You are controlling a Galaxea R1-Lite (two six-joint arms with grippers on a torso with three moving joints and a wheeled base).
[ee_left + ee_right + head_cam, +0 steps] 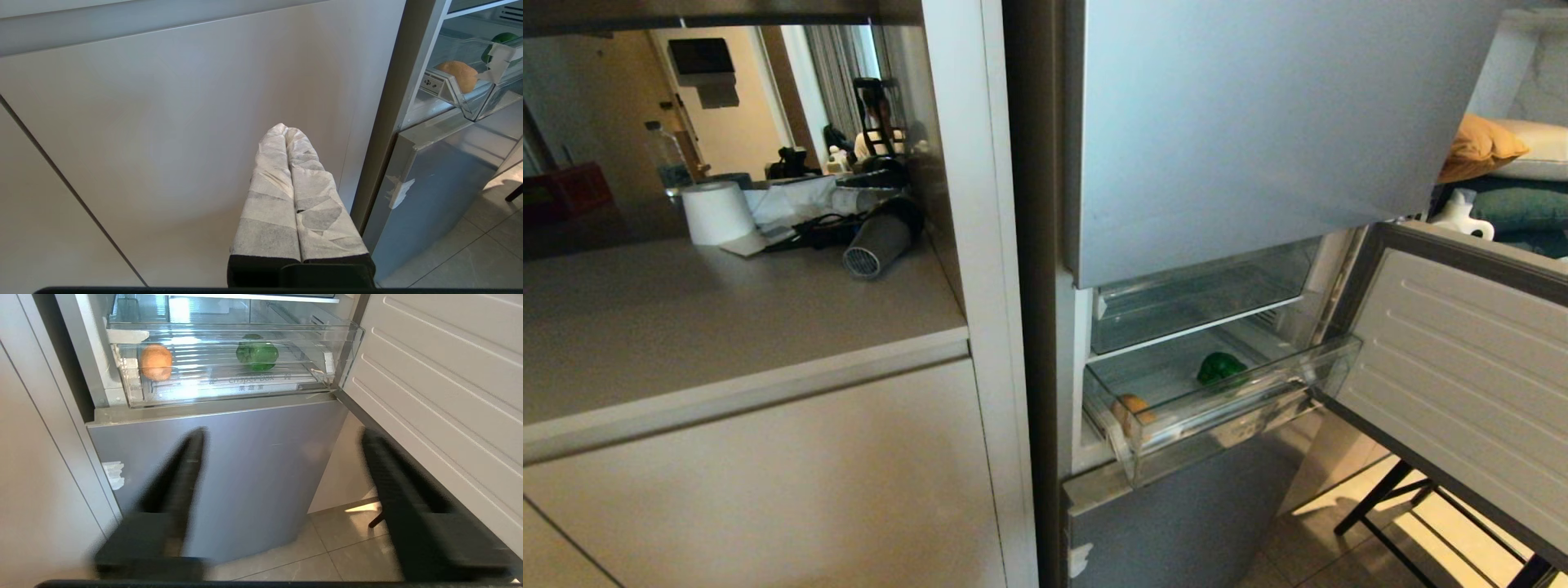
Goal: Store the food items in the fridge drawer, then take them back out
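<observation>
Two foods — pepper (1219, 367), potato (1131, 406) — inside the drawer (1241, 408).

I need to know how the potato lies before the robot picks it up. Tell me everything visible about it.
The roundish tan-yellow potato has a matt, plain skin and looks whole. It rests on the floor of the pulled-out clear plastic fridge drawer, near the front corner on the cabinet side, well apart from the glossy green bell pepper. No gripper touches it.
</observation>
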